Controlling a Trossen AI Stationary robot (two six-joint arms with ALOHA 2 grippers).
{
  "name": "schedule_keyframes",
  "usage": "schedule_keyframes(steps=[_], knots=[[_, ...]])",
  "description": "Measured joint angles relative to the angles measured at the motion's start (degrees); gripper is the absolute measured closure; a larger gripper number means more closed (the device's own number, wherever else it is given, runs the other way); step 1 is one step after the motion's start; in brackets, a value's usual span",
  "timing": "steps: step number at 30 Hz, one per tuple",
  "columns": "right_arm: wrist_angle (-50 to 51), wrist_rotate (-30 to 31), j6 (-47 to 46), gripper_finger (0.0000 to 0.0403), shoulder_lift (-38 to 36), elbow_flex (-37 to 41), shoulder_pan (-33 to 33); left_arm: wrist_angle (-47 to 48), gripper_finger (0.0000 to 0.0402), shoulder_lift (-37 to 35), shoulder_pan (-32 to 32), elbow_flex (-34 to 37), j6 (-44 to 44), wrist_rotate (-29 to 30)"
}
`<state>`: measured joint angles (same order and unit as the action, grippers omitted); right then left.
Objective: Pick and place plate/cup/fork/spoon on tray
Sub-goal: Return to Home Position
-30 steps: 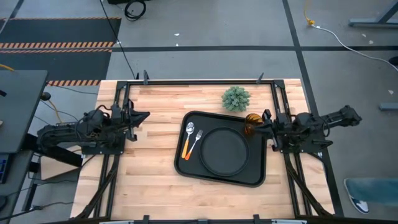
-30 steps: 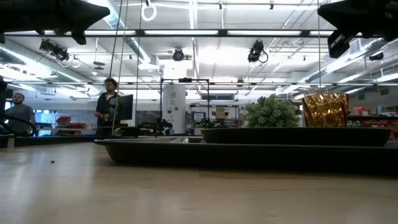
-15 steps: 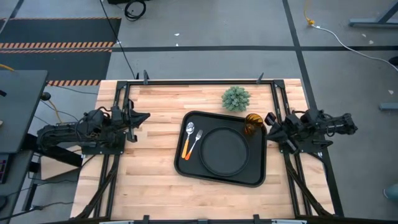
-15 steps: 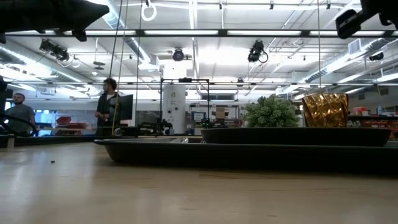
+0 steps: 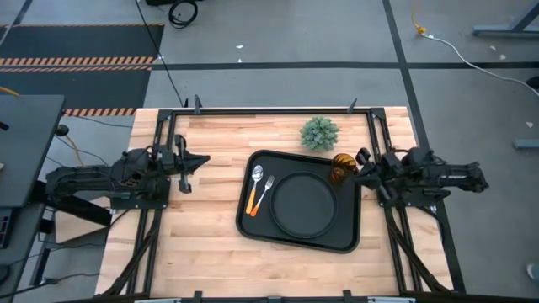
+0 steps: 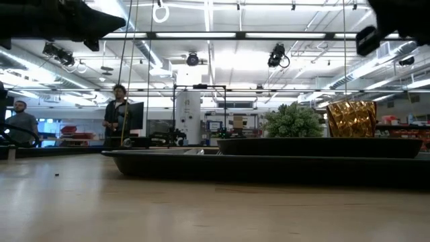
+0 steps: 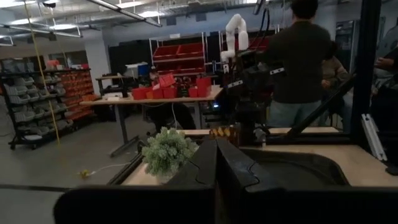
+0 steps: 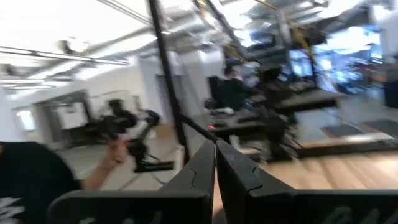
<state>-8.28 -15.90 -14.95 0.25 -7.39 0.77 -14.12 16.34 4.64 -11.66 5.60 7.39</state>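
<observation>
The black tray (image 5: 253, 227) lies right of the table's middle. On it are the round black plate (image 5: 304, 204), the fork (image 5: 253, 200) with its orange handle, the silver spoon (image 5: 258, 178) beside the fork, and the amber cup (image 5: 341, 167), which stands upright at the tray's far right corner. The cup also shows in the low view (image 6: 351, 119). My right gripper (image 5: 360, 169) hovers shut just right of the cup and touches nothing. My left gripper (image 5: 202, 160) hovers shut and empty over the table's left part, pointing at the tray.
A fuzzy green plant ball (image 5: 320, 132) stands on the table just beyond the tray's far edge, left of the cup. Bare wood lies between my left gripper and the tray and along the near edge. People stand in the room beyond the table.
My right gripper has drawn back a little from the cup toward the table's right edge, and its arm has swung nearer; the cup has stayed upright in place. My left gripper has edged slightly toward the tray.
</observation>
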Motion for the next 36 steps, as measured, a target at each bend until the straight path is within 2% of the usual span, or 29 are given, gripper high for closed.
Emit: schedule_keyframes(steps=[10,16,20,25,29,32,36], knots=[[-3.5,12.1,4.0,0.0380,0.1,7.0,-2.0,-5.6,0.0395,0.9,0.0,0.0,0.7,0.3],[-3.9,20.0,7.0,0.0380,0.0,7.0,-5.4,1.7,0.0395,-2.2,0.0,0.0,-3.5,4.6],[-1.4,20.4,5.3,0.0380,0.0,7.0,-5.9,9.5,0.0395,-6.6,0.0,0.0,-6.8,5.2],[0.2,20.4,4.9,0.0380,0.1,7.0,-6.0,13.4,0.0395,-9.4,-0.6,0.0,-7.0,0.9],[-0.5,20.4,5.6,0.0380,0.1,7.0,-5.9,15.1,0.0395,-9.4,-1.4,0.0,-6.0,0.6],[-2.2,20.4,5.5,0.0380,0.1,7.0,-5.9,16.9,0.0395,-9.4,-1.4,0.0,-6.3,4.8],[-4.7,20.4,4.4,0.0380,0.0,6.9,-5.9,19.6,0.0395,-9.4,-1.4,0.0,-6.5,16.0]])
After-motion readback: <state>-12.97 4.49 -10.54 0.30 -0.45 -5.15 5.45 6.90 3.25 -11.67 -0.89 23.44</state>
